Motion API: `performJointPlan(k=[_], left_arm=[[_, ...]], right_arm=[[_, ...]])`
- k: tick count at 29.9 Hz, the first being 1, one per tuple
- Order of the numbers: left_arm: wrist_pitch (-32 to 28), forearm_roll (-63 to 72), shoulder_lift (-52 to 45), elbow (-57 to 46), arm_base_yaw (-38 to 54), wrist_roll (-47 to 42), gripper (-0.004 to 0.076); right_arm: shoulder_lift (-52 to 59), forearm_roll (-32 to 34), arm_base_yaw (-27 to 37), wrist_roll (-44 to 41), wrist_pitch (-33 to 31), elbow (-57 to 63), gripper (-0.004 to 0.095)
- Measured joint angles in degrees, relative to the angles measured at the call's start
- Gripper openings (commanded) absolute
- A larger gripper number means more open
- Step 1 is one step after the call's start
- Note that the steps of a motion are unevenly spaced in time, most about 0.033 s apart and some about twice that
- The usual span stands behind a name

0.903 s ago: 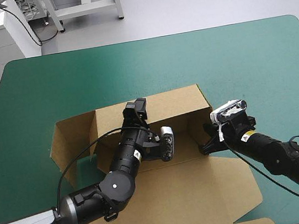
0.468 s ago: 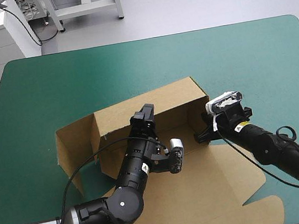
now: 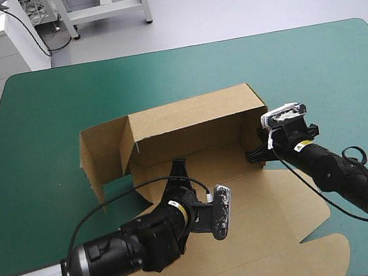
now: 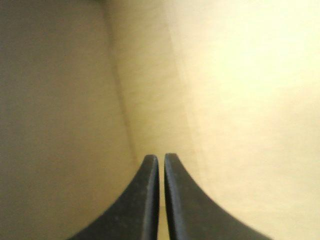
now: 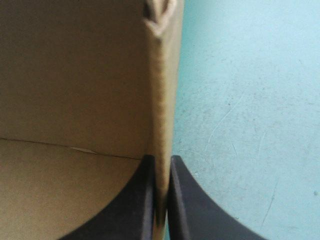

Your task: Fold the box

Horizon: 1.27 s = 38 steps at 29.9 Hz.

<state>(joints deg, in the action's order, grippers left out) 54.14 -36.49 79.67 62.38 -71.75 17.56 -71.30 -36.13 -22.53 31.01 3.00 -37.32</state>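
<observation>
The brown box (image 3: 195, 119) stands mid-table with its back wall raised, a left flap (image 3: 101, 160) upright and angled out, and its lid (image 3: 279, 227) flat toward the near edge. My left gripper (image 3: 178, 165) points into the box floor near the front crease. In the left wrist view it (image 4: 161, 159) is shut, with brown board (image 4: 240, 100) filling everything ahead. My right gripper (image 3: 254, 155) is at the box's right end. There it (image 5: 161, 162) is shut on the upright right wall (image 5: 162, 90), whose edge runs up from between the fingers.
The teal-green cover (image 3: 312, 72) shows wide beyond the box and to its left and right. In the right wrist view the cover (image 5: 240, 100) lies just outside the gripped wall. The lid's scalloped edge (image 3: 337, 254) reaches close to the near edge.
My left gripper drew back toward the near edge and its fingers closed. The box shifted right and its back wall stands straighter. The right gripper kept its hold on the right wall.
</observation>
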Motion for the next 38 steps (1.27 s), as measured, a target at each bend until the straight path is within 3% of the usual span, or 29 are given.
performJointPlan(k=[3, 8, 13, 22, 30, 35, 38], left_arm=[[5.15, 18.04, 0.00, 8.02, 5.71, 11.62, 0.0014], [10.44, 29.22, 0.00, 20.01, 18.62, 15.81, 0.0014], [9.15, 42.31, 0.00, 26.17, 39.46, 15.68, 0.0005], [7.19, 70.13, 1.23, 26.52, 77.62, 15.37, -0.0008], [3.91, 81.79, 2.17, 15.96, 96.56, 14.03, -0.0008], [-3.57, 85.22, 2.28, 4.96, 98.11, 14.03, -0.0008], [-8.02, 87.16, 2.28, -0.30, 98.11, 14.03, -0.0008]], right_arm=[[0.00, 0.00, 0.00, 0.14, 0.00, 0.00, 0.0001], [0.00, 0.00, 0.00, 0.19, -0.22, 0.00, 0.0001], [0.00, 0.00, 0.00, 0.19, -0.34, 0.00, 0.0000], [0.00, 0.00, 0.00, 0.36, -0.34, 0.00, 0.0000], [0.00, 0.00, 0.00, 0.36, -0.60, -0.04, 0.0000], [0.00, 0.00, 0.00, 0.36, -0.99, -0.27, 0.0001], [0.00, 0.18, 0.86, 0.49, -4.86, -1.75, 0.0002]])
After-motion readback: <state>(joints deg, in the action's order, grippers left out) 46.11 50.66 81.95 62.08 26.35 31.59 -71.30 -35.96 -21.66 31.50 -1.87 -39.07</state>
